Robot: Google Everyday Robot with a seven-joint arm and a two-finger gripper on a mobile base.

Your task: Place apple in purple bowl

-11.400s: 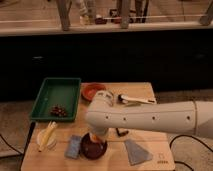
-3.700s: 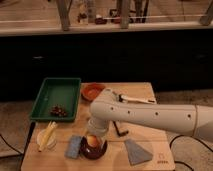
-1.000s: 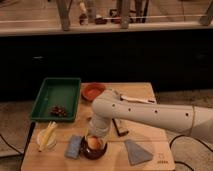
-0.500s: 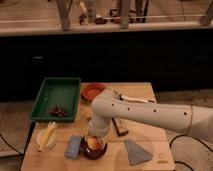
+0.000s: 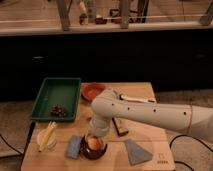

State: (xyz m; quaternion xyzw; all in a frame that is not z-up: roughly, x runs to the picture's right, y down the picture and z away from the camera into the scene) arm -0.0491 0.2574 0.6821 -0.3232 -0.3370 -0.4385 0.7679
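Observation:
The apple (image 5: 92,144), orange-red with a pale patch, lies inside the dark purple bowl (image 5: 94,152) near the table's front edge. My gripper (image 5: 95,133) hangs down at a slight tilt from the white arm (image 5: 150,116) and sits right above the apple, at the bowl's rim. The arm's wrist hides the back of the bowl.
A green tray (image 5: 56,97) with a dark grape cluster (image 5: 58,110) stands at the left. An orange-red bowl (image 5: 93,91) sits behind the arm. Yellow banana-like pieces (image 5: 47,135) lie front left, a blue-grey sponge (image 5: 74,147) beside the bowl, a grey cloth (image 5: 136,152) front right, a dark tool (image 5: 119,127) mid-table.
The gripper has turned a little and has opened over the bowl. The apple now shows in the bowl; in the last second hardly anything moved.

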